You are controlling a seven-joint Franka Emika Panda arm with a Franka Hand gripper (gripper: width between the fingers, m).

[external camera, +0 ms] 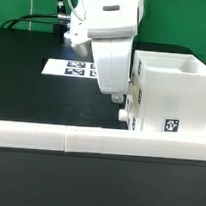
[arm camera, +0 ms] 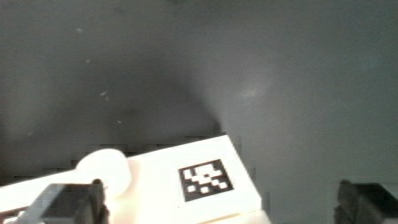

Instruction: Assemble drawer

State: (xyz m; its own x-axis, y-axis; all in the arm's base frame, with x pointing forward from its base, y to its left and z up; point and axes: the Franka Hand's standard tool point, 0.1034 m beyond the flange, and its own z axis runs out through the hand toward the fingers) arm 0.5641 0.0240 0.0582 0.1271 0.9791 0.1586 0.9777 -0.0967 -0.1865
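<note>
Hand (external camera: 122, 105) spread wide, gripping nothing, hovering beside drawer (external camera: 172, 96) housing, toward tabletop (external camera: 32, 85) front edge.

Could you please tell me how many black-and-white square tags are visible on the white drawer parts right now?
2 at least: one tag on the housing front; one tag on the part beneath the claw in the wrist view. Others may be hidden.

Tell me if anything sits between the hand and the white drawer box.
Nothing visible does. The hand hangs right at the drawer box, on the exterior view's left of it. In the wrist view the box's tagged face lies directly before the fingers, with bare black table beyond.
</note>
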